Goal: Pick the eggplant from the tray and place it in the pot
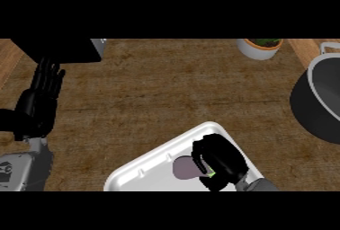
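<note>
A white tray [149, 168] lies at the lower middle of the wooden counter. On it rests the purple eggplant [184, 168], partly hidden by my right hand [219, 161], whose fingers curl round its right side. A little green of the stem shows under the fingers. The dark grey pot [320, 101] stands at the right edge, cut off by the view, well away from the tray. My left hand [41, 96] rests open at the left edge, fingers pointing up.
A white cup holding a green plant [260, 47] stands at the back right, near the pot's handle [328, 46]. A black box-like object [63, 49] sits at the back left, just above my left hand.
</note>
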Robot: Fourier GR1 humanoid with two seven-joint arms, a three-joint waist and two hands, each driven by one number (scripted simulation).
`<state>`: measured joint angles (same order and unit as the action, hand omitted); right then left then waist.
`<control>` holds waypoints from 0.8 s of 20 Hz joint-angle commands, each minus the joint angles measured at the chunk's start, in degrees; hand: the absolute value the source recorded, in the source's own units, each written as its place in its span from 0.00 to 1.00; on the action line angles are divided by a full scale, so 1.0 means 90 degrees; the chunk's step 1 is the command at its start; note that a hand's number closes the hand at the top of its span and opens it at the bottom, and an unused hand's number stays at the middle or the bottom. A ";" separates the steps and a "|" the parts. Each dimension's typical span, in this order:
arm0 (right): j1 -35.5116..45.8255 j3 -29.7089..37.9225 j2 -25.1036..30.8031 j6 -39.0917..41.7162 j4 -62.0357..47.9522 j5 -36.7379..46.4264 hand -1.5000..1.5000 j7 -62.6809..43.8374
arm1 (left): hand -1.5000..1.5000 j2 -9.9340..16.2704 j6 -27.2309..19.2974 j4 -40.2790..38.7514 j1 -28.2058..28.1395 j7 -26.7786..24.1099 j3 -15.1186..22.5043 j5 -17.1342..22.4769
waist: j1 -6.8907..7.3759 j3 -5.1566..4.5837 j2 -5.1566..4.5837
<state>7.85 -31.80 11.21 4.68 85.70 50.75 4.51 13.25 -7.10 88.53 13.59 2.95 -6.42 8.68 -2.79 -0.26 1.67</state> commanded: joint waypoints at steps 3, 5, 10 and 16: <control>-0.1459 -0.0462 0.0404 -0.1035 0.2429 0.1325 1.00 -0.1185 | 0.50 0.0091 -0.0011 0.0071 -0.0173 -0.0101 -0.0147 -0.0011 | -0.0154 0.0012 -0.0034; -0.1870 -0.0226 0.0612 -0.1419 0.2909 0.1732 1.00 -0.1517 | 0.50 -0.0079 -0.0046 -0.0013 -0.0339 -0.0250 -0.0047 -0.0068 | -0.0160 0.0015 -0.0065; -0.2536 0.0755 0.0892 -0.1644 0.4689 0.1765 1.00 -0.2094 | 0.50 -0.0109 0.0065 0.0249 -0.0352 -0.0110 0.0073 -0.0001 | 0.0003 0.0026 -0.0103; -0.2946 0.2534 0.1312 -0.1422 0.6131 0.0530 1.00 -0.2229 | 0.50 -0.0253 -0.0105 0.0350 -0.0126 0.0035 0.0266 -0.0180 | 0.0172 0.0031 -0.0165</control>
<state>-16.25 -17.93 20.52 -9.80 132.67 61.53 -13.81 11.84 -7.71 91.00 12.39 3.04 -5.18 7.80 -2.19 0.00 0.49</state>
